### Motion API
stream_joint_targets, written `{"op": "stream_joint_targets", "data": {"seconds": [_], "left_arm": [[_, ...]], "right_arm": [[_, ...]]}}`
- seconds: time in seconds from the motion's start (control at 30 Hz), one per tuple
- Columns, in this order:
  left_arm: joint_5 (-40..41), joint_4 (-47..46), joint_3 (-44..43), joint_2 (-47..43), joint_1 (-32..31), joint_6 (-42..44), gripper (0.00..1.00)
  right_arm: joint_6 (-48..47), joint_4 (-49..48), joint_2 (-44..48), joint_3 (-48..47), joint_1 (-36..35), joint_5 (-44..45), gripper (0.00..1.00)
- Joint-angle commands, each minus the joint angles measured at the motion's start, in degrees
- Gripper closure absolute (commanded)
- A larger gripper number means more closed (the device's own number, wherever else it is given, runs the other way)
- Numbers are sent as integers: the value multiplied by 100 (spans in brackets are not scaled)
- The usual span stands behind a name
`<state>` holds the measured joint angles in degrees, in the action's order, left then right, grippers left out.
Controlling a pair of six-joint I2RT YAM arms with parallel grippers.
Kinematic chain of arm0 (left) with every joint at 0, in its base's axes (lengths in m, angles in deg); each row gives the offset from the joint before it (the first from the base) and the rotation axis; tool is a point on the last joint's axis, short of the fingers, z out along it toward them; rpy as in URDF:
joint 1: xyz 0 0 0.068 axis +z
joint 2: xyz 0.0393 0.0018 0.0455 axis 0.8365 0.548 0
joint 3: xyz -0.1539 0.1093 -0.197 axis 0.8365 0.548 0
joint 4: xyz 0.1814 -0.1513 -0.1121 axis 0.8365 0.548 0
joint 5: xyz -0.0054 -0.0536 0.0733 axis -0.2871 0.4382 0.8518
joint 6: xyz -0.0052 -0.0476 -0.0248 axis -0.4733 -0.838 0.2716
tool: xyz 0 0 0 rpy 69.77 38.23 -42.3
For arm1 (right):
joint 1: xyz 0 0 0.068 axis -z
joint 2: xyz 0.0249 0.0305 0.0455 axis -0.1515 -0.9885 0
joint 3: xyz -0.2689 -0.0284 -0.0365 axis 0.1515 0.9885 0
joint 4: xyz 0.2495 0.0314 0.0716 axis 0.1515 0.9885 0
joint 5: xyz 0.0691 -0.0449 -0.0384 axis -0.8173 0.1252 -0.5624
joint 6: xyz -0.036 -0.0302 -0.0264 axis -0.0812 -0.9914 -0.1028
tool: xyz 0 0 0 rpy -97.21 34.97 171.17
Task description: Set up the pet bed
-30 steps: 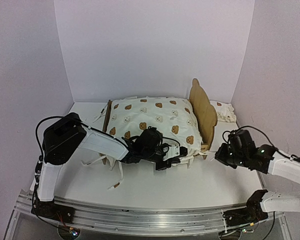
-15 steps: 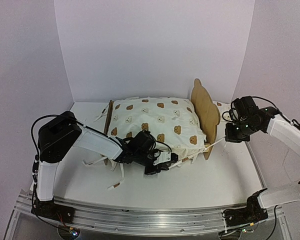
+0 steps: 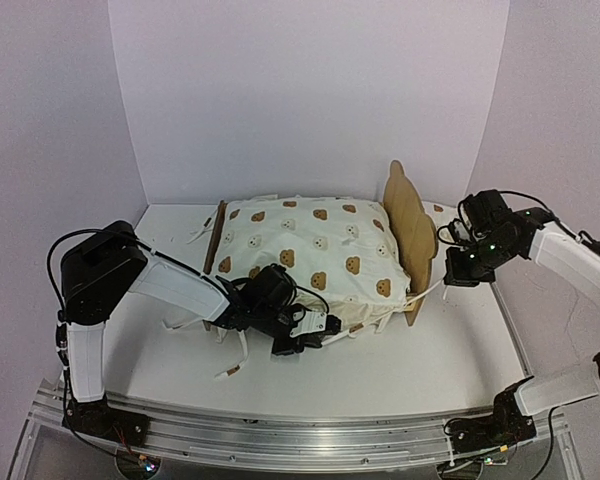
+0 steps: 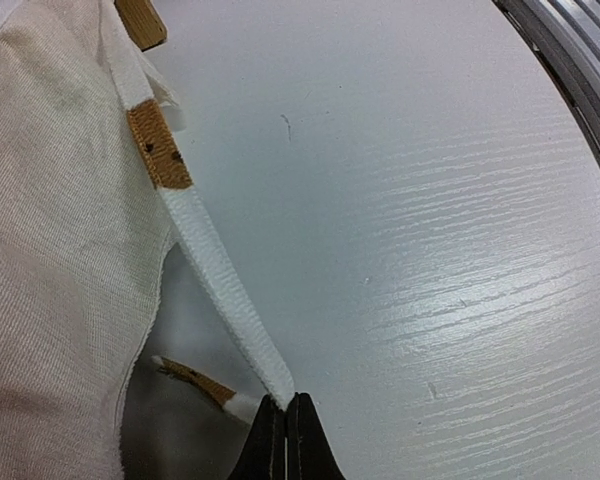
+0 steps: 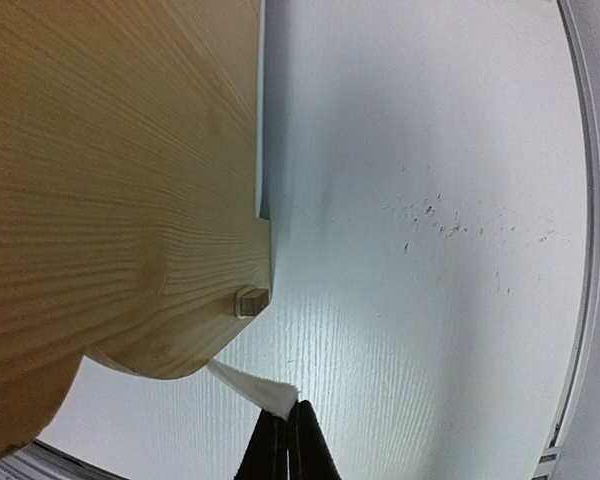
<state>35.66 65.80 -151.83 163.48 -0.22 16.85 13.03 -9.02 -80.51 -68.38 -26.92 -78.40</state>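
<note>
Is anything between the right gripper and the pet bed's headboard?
Nothing blocks the right gripper. Only the tie string it pinches spans the gap over the table, coming from behind the lower headboard edge of the pet bed.

Right claw [image 3: 448, 279] raised tie string [image 3: 427, 290] beside pet bed [image 3: 408, 225]; left claw [image 3: 325, 328] retreated.

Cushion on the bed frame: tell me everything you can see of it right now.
The cushion is puffy cream fabric printed with brown and white bear faces. It lies on the pet bed, filling it from the low foot end to the headboard. Flat white tie strings with brown patches trail from its edges. The left gripper is shut on one near-side string, pulled taut; the right gripper is shut on another by the headboard.
</note>
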Motion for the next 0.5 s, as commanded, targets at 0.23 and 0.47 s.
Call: {"op": "stream_joint_targets", "data": {"seconds": [0.23, 0.47], "left_arm": [[-946, 1049, -377, -77, -22, -59, 71], [-1239, 1529, 10, -814, -106, -216, 54]], "right_arm": [[635, 147, 501, 1112, 172, -1908, 72], [1565, 1008, 802, 1522, 168, -1552, 46]]}}
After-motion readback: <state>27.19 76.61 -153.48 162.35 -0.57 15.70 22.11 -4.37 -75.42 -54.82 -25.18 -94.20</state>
